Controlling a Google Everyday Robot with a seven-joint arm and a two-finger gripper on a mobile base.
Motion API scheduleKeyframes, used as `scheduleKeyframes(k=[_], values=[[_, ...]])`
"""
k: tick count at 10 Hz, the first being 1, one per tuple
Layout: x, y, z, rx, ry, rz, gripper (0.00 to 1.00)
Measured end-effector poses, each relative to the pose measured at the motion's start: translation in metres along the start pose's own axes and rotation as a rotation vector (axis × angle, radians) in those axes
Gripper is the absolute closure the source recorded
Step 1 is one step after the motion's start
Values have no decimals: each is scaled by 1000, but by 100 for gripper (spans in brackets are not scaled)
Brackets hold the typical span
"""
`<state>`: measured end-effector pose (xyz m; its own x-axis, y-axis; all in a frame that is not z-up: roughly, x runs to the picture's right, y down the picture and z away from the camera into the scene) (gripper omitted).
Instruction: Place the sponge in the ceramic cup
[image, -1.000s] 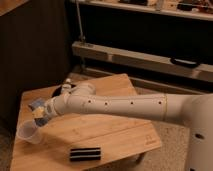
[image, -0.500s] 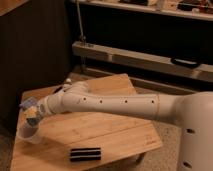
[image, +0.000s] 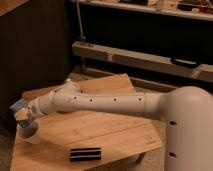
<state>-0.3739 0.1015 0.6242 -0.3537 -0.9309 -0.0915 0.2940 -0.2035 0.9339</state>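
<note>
The light-blue sponge (image: 18, 105) is at the tip of my gripper (image: 22, 114), which is shut on it at the far left of the wooden table (image: 105, 131). The whitish ceramic cup (image: 29, 133) stands upright right under the gripper, near the table's left edge. The sponge hangs just above the cup's rim, slightly to its left. My white arm (image: 100, 102) reaches across the table from the right and hides the surface behind it.
A black block with pale stripes (image: 85, 154) lies near the table's front edge. A long metal rail and a dark shelf (image: 145, 59) run behind the table. My white body (image: 192, 132) fills the right side.
The gripper has swung left with the sponge, from beside the cup to just above its rim. Cup and black block have not moved.
</note>
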Motion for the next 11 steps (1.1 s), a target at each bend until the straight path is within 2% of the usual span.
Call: scheduleKeyframes(k=[3,11], values=[[-5,-5,14,9,-13,-39,99],[-22,4,34,34,-20,-64,99]])
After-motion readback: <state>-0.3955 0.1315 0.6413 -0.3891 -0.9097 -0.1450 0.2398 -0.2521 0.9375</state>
